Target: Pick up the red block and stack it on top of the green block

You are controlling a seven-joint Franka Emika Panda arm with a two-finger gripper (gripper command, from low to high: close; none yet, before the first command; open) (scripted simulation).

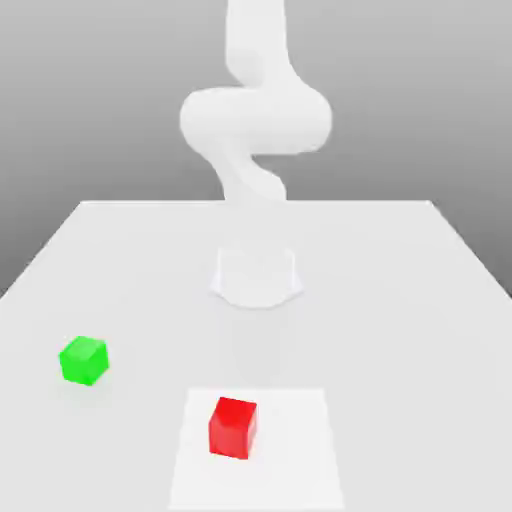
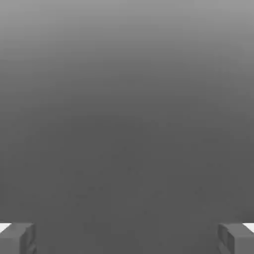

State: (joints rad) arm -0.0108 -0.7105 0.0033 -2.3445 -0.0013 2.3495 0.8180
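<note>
Nothing is picked up yet: the red block [image 1: 232, 427] sits on the surface [image 1: 400, 300] near the front, well apart from the green block [image 1: 83, 360], and the hand [image 2: 127, 238], fingers wide apart and empty, must next descend over the red one.

We find no text, label, brand, number or sign that can be read anywhere. The red block [image 1: 232, 427] and the green block [image 1: 83, 360] have plain faces. The surface [image 1: 400, 300] they rest on is unmarked too.
</note>
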